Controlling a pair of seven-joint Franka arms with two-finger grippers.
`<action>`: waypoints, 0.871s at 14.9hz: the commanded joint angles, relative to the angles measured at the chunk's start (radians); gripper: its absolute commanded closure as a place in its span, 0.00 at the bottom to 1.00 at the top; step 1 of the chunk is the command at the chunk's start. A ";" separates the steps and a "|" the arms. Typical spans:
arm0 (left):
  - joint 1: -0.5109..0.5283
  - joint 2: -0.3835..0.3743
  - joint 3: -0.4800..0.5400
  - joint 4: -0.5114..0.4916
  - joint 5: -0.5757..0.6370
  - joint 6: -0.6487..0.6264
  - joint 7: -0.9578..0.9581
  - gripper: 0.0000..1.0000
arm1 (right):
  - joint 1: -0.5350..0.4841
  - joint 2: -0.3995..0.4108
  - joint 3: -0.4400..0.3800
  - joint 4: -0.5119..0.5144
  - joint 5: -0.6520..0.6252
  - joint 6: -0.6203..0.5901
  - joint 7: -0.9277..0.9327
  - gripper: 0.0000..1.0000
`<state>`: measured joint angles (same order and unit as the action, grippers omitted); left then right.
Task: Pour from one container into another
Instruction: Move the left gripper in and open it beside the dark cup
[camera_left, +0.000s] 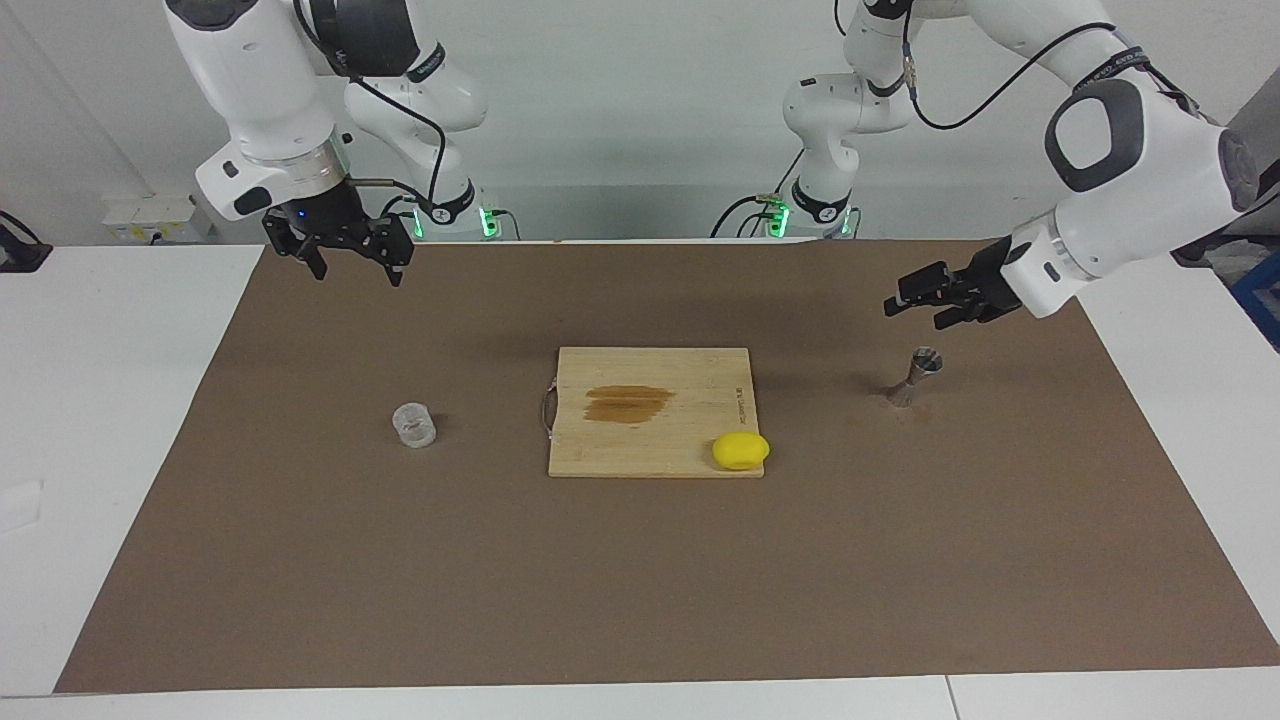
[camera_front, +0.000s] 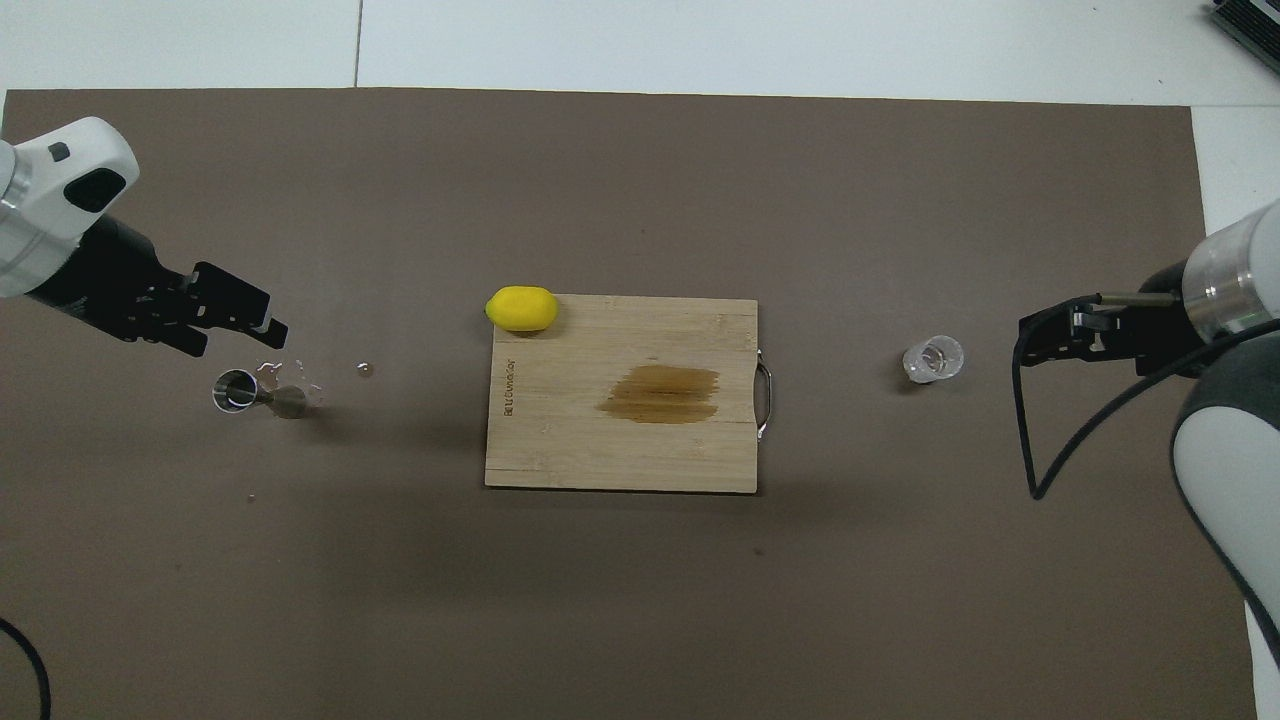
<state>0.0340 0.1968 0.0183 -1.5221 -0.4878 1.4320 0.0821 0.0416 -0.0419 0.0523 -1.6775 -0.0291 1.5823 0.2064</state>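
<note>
Roughly, by the cutting board (camera_left: 650, 410):
Hard to see: clear cup (camera_left: 414, 424) contents unreadable; right arm cut off in overhead.
Counts: one cup, one jigger (camera_left: 914, 376), one lemon (camera_left: 740, 450), two grippers.
Cup: toward right arm's end.
Jigger: toward left arm's end.
Lemon: on board's corner.
Left gripper (camera_left: 912, 302): released, over mat by jigger.
Right gripper (camera_left: 348, 262): released, waits.

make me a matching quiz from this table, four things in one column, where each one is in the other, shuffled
Things
1. lemon
2. clear cup
3. jigger
4. left claw

Places
a. standing on the mat at the right arm's end
b. in the air above the jigger
c. on a corner of the cutting board
d. standing on the mat at the left arm's end

Pairs: 1-c, 2-a, 3-d, 4-b
</note>
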 joint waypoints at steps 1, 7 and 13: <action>0.096 0.004 -0.003 0.020 -0.106 -0.044 0.083 0.00 | -0.013 -0.021 0.005 -0.025 0.000 0.015 -0.019 0.01; 0.222 -0.005 0.000 -0.026 -0.176 -0.062 0.474 0.00 | -0.013 -0.021 0.005 -0.025 0.000 0.015 -0.018 0.01; 0.307 0.000 0.003 -0.124 -0.284 -0.045 0.941 0.00 | -0.013 -0.021 0.005 -0.025 0.000 0.015 -0.019 0.01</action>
<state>0.3156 0.2018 0.0264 -1.6110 -0.7274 1.3794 0.9023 0.0416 -0.0419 0.0523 -1.6775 -0.0291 1.5823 0.2064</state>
